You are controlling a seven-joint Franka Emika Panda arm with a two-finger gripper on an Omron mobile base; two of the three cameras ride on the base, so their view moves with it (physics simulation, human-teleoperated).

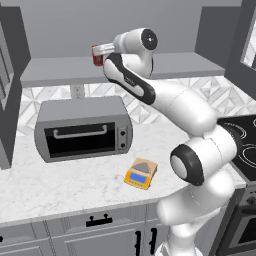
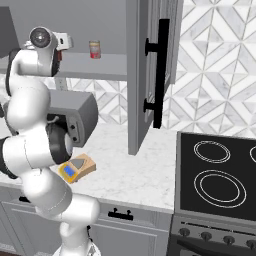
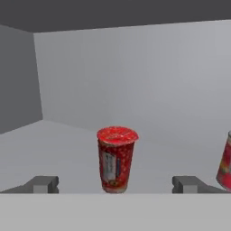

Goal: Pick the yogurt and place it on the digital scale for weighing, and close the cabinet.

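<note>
The yogurt (image 3: 116, 159), a red tapered cup with a red lid, stands upright on the shelf inside the open cabinet (image 1: 100, 67). My gripper (image 3: 116, 185) is open and points straight at the cup from just short of it, one fingertip (image 3: 43, 184) on each side and nothing between them. From the left base view the hand (image 1: 104, 49) is raised to the shelf with the yogurt (image 1: 96, 55) just beyond it. The digital scale (image 1: 141, 173), orange-yellow with a blue display, lies on the counter below, also seen as the scale (image 2: 77, 168).
A red can (image 3: 225, 164) stands on the shelf right of the yogurt, the can (image 2: 94, 49) showing a yellowish label. The cabinet door (image 2: 150, 75) with its long black handle (image 2: 161, 70) hangs open. A toaster oven (image 1: 82, 129) sits under the shelf. A stove (image 2: 220, 175) is at the right.
</note>
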